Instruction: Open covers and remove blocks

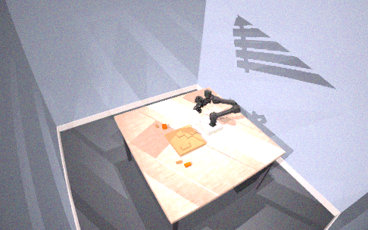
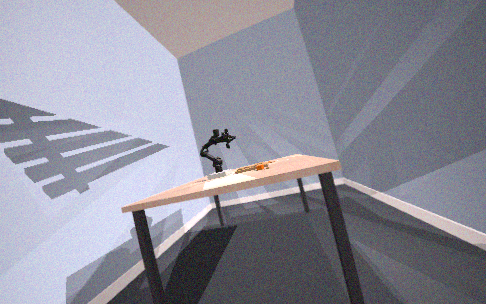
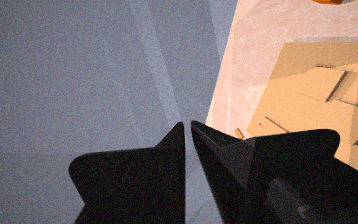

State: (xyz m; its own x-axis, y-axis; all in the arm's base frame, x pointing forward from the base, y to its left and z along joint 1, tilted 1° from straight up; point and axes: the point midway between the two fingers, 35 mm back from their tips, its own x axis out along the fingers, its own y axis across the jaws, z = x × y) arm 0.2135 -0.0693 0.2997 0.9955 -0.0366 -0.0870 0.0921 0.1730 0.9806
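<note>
The tan puzzle board point(image 1: 197, 146) point(image 2: 243, 170) point(image 3: 285, 95) lies on the table, with thin flat covers on it; their open or closed state is too small to tell. An orange block point(image 1: 164, 126) and a small tan block point(image 1: 157, 125) lie on the table off the board's far left side. Another orange block point(image 1: 188, 164) and another small tan block point(image 1: 179, 162) lie off its near side. My gripper point(image 1: 197, 110) point(image 2: 232, 142) point(image 3: 186, 126) is shut with nothing between its fingertips. It is raised above the table, away from the board and blocks.
The arm's white base point(image 1: 213, 129) point(image 2: 217, 175) stands close beside the board on the table point(image 1: 222, 170) point(image 2: 293, 173). In the wrist view, the table's edge runs beside the fingertips, with the dark floor or wall beyond.
</note>
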